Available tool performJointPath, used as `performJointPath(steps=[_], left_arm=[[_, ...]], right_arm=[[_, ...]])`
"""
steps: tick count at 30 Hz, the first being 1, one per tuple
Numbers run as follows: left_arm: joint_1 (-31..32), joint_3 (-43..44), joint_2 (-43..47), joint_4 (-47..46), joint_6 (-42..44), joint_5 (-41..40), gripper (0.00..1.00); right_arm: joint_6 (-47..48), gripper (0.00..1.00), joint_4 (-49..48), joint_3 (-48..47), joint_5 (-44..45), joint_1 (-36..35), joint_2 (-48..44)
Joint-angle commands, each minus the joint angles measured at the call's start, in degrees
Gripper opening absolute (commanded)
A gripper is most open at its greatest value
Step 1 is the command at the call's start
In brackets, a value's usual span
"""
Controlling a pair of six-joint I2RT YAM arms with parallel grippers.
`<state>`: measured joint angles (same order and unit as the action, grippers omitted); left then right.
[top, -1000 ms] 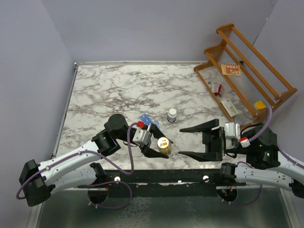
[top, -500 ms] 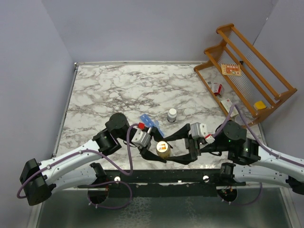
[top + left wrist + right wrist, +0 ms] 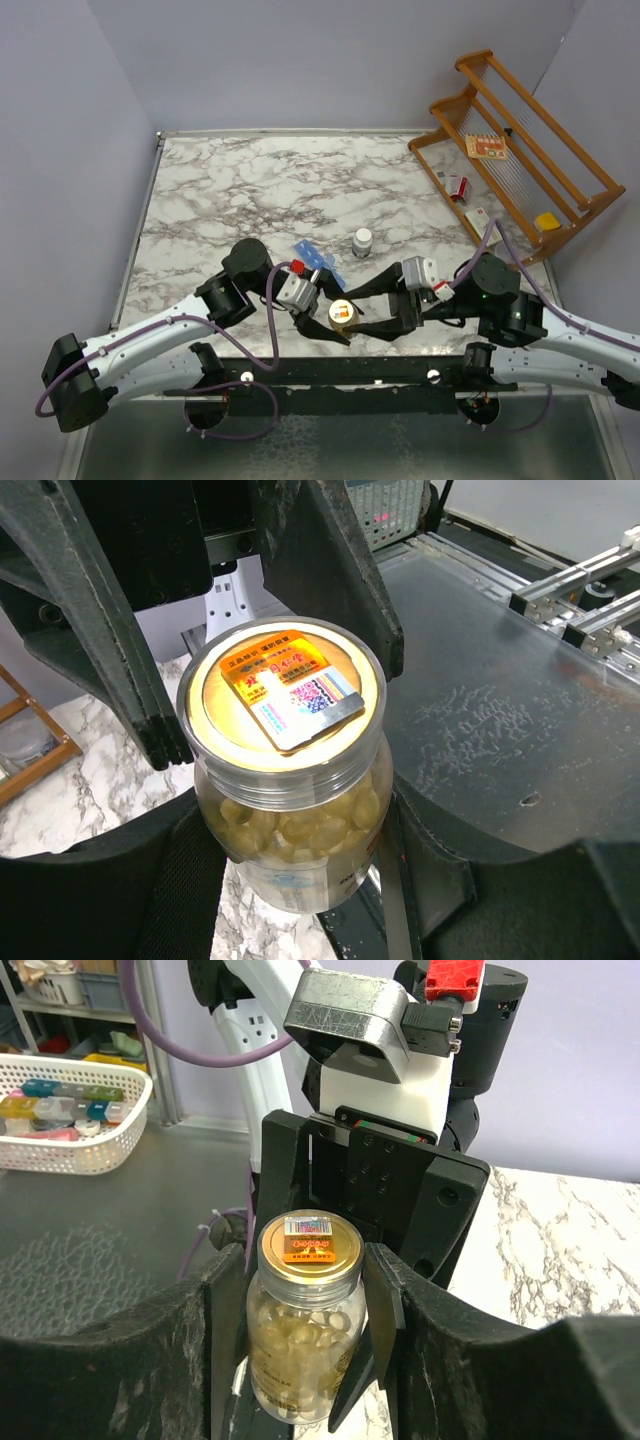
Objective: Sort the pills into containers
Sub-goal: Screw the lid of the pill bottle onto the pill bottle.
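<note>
An amber pill bottle [image 3: 343, 312] with a gold cap, full of yellow softgels, is held near the table's front edge. My left gripper [image 3: 335, 314] is shut on its body [image 3: 285, 810]. My right gripper [image 3: 351, 308] comes in from the right. In the right wrist view its fingers [image 3: 225, 1310] press the bottle [image 3: 305, 1340] at cap and shoulder height on both sides. The containers [image 3: 318, 260], a blue translucent strip, lie on the marble just behind the left gripper, partly hidden by it.
A small whitish-grey bottle with a white cap [image 3: 362, 241] stands behind the grippers. A wooden rack [image 3: 520, 150] with small boxes fills the back right. A white basket [image 3: 70, 1110] sits off the table. The black front rail [image 3: 380, 372] runs just below the grippers.
My right arm swung left from beside the bottle and its wide-open fingers narrowed around the bottle's top. My left gripper kept its hold and shifted the bottle slightly toward the front.
</note>
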<state>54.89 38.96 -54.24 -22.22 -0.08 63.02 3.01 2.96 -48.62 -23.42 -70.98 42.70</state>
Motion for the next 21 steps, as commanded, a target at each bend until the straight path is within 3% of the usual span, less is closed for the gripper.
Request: performJointPath(steps=[1, 12, 16, 21], left_arm=[[0.1, 1.2, 0.4, -1.3, 0.4, -0.3, 0.00], [0.2, 1.1, 0.6, -1.3, 0.5, -1.4, 0.00], [0.2, 1.0, 0.9, -1.4, 0.7, -2.0, 0.00], [0.2, 0.9, 0.8, -1.3, 0.8, -2.7, 0.00]], right_arm=[[-0.9, 0.50, -2.7, 0.9, -1.4, 0.1, 0.2], [-0.9, 0.49, -3.5, 1.1, -1.5, 0.1, 1.5], [-0.6, 0.40, -3.4, 1.2, -2.1, 0.1, 1.7], [-0.8, 0.36, -2.9, 1.1, -2.5, 0.1, 2.0]])
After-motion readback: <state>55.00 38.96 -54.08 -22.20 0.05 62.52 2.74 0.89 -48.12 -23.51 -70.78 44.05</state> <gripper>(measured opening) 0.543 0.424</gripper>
